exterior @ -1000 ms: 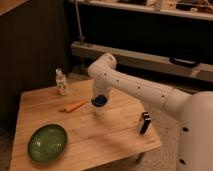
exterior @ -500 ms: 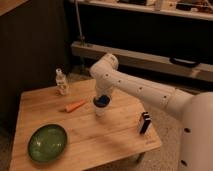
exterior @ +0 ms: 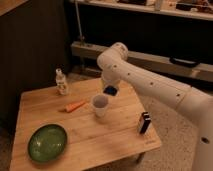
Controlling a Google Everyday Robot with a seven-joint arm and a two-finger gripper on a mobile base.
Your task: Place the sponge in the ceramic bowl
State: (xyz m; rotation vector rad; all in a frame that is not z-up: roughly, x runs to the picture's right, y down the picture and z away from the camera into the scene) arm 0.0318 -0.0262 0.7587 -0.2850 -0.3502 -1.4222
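The blue sponge hangs in the air above the wooden table, just over and slightly right of a small white cup. My gripper is shut on the sponge, at the end of the white arm that reaches in from the right. The green ceramic bowl sits empty near the table's front left corner, well to the left of the gripper and closer to the front.
An orange carrot lies left of the cup. A small clear bottle stands at the back left. A black-and-white boxy object stands near the right edge. Dark shelving runs behind the table.
The gripper has risen a little with the sponge, away from the mouth of the white cup, which now shows fully. Nothing else has moved.
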